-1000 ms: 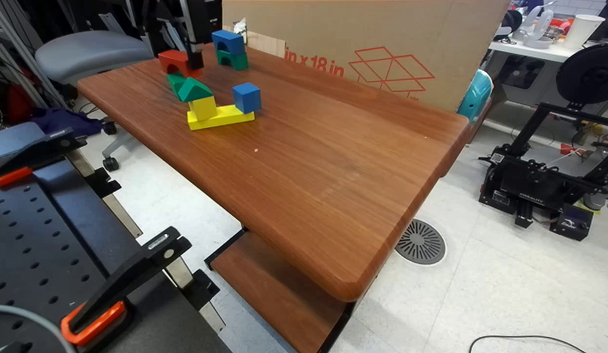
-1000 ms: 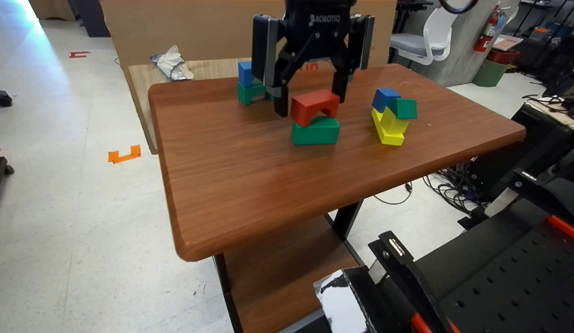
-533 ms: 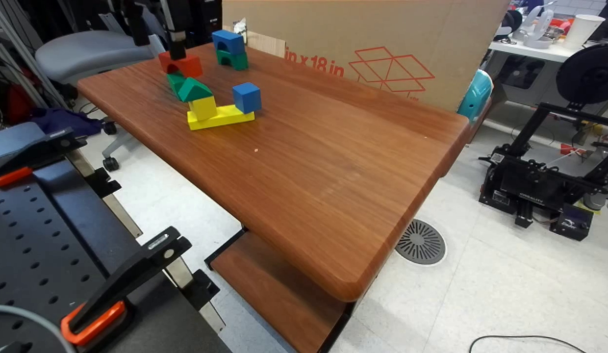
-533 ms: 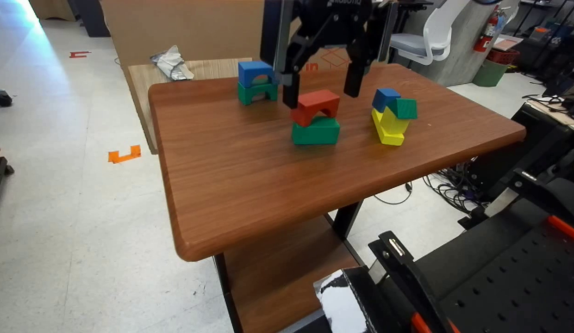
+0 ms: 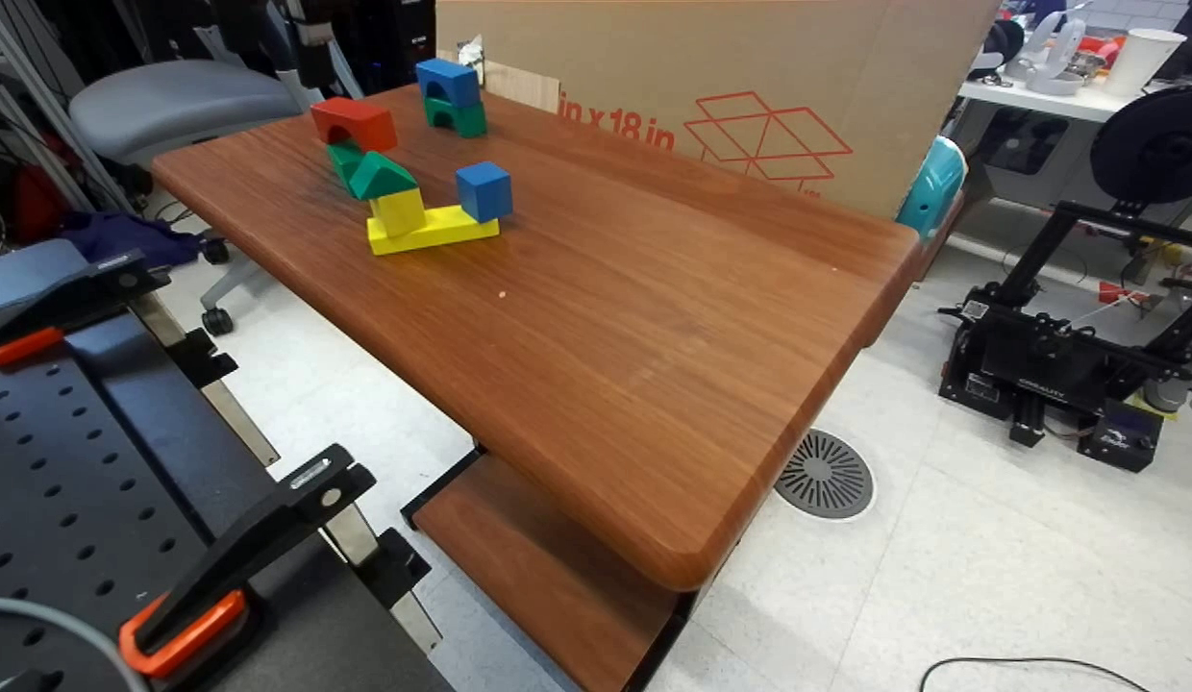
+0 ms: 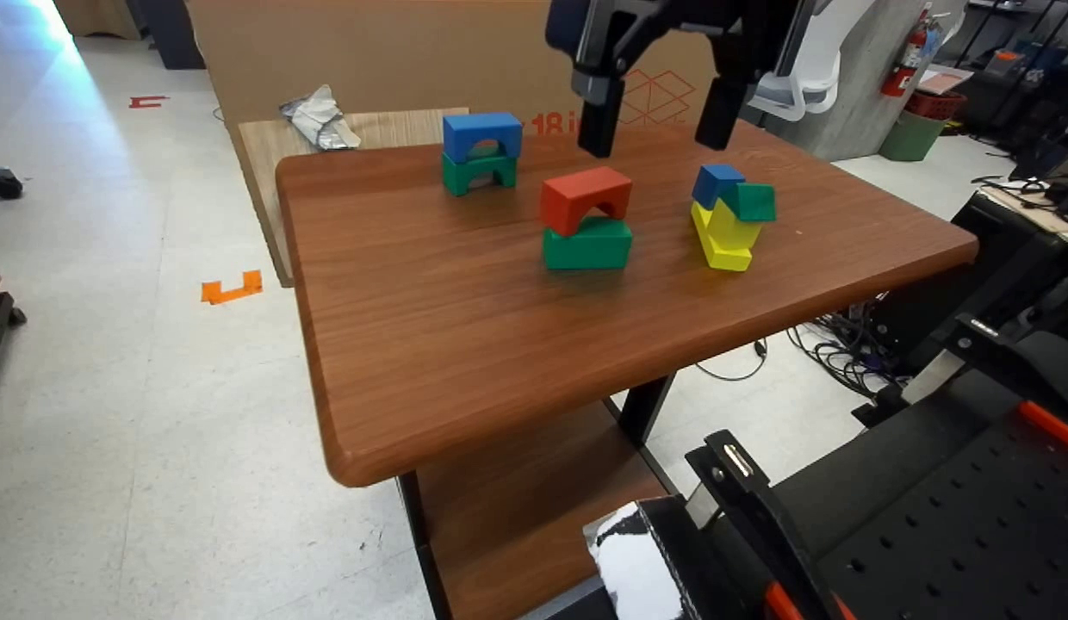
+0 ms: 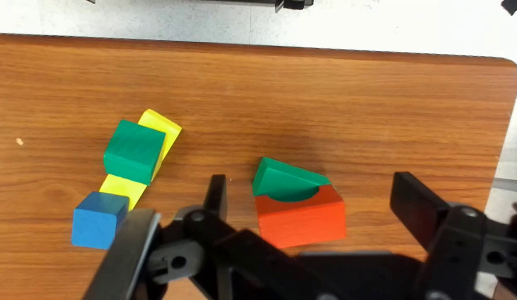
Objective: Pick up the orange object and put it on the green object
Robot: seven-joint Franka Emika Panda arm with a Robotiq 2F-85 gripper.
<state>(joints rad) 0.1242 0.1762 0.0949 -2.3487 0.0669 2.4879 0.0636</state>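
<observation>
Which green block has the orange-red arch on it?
The green wedge, lying on the tabletop under the orange-red arch. The green arch bears the blue arch; the roof-shaped green block, atop a yellow block, bears nothing.

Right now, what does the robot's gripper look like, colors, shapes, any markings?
The gripper is mostly black, with two jointed, blocky-tipped fingers. Grey bars run along its sides, and round bolt heads show in the wrist view. I can't make out any lettering.

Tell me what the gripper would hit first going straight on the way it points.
Likely the orange-red block, which the wrist view shows between the jaws of the open gripper. Depth is unclear: the green block under it or the table could come first.
</observation>
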